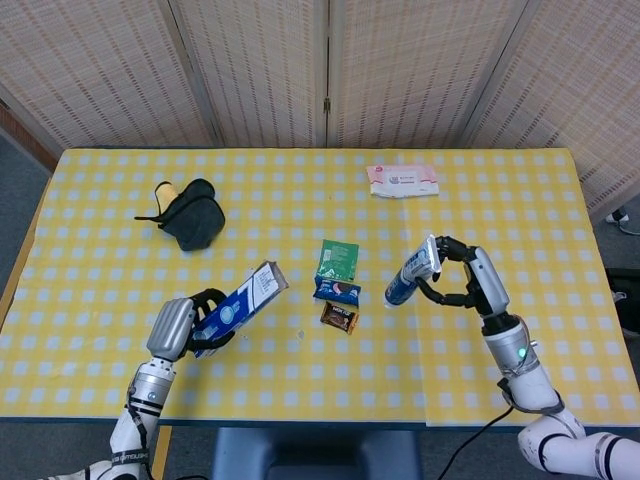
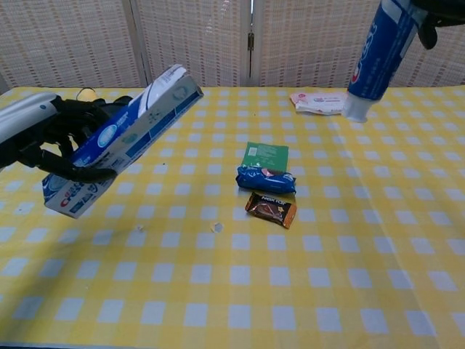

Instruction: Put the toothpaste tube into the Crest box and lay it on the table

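Both lifted: blue-white toothpaste tube [image 2: 376, 54] cap-down, Crest box [image 2: 120, 139] tilted.

My table [image 1: 520, 210] wears a yellow check cloth. On it lie a black pouch [image 1: 192, 222], a pink wipes pack [image 1: 402, 180], a green packet [image 1: 338, 260], a blue snack [image 1: 337, 290] and what looks like a brown bar [image 1: 339, 318].

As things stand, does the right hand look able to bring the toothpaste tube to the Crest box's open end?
Probably yes: right hand holds the toothpaste tube aloft, nothing between it and the Crest box.
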`<state>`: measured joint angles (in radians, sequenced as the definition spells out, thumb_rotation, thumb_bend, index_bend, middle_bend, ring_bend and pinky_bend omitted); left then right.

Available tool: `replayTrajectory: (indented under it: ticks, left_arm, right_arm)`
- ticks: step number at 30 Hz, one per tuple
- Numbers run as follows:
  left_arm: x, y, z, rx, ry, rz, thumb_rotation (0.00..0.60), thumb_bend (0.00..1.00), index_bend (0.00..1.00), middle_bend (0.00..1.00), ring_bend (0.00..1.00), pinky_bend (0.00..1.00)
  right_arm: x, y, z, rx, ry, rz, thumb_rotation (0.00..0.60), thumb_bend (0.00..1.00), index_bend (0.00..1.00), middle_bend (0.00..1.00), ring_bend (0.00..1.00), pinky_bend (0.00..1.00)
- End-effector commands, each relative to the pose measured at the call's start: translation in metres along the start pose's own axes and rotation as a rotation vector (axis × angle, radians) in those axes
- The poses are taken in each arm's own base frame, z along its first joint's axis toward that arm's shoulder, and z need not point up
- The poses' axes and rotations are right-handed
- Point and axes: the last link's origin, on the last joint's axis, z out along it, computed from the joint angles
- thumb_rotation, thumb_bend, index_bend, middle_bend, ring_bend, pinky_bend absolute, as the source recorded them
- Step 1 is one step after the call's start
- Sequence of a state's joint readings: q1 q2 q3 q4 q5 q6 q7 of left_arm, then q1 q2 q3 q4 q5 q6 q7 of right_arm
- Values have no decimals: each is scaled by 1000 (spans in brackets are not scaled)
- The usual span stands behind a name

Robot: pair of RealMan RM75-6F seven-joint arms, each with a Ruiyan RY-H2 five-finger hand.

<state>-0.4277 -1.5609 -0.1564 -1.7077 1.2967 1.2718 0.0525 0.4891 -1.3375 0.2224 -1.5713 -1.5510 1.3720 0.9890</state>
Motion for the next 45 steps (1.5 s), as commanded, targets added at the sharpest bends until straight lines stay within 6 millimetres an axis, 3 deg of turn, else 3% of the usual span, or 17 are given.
replayTrajectory:
  ticks: [1,7,18,32,45]
  left_arm:
    - [-7,12,-2,-31,-8,-40,600,325,543,617,579,666]
    - [-21,39,-3,-106,-42,-69,600,325,544,617,582,668]
    - [-39,67,-2,-162,-81,-143,600,325,544,617,582,668]
    - [-38,72,15,-173,-60,-180,600,325,547,620,581,668]
    - [-36,77,20,-191,-46,-207,600,324,548,621,582,668]
  right_arm:
    - [-5,-14,11,73,13,62,600,371,709,568,572,668]
    - [-14,-21,16,135,49,117,600,371,709,568,571,683]
    - [-24,-30,31,143,52,319,600,371,709,568,572,683]
    - [-39,-28,36,121,33,390,600,371,709,568,568,683]
    - [-44,-20,39,101,23,401,600,371,709,568,568,683]
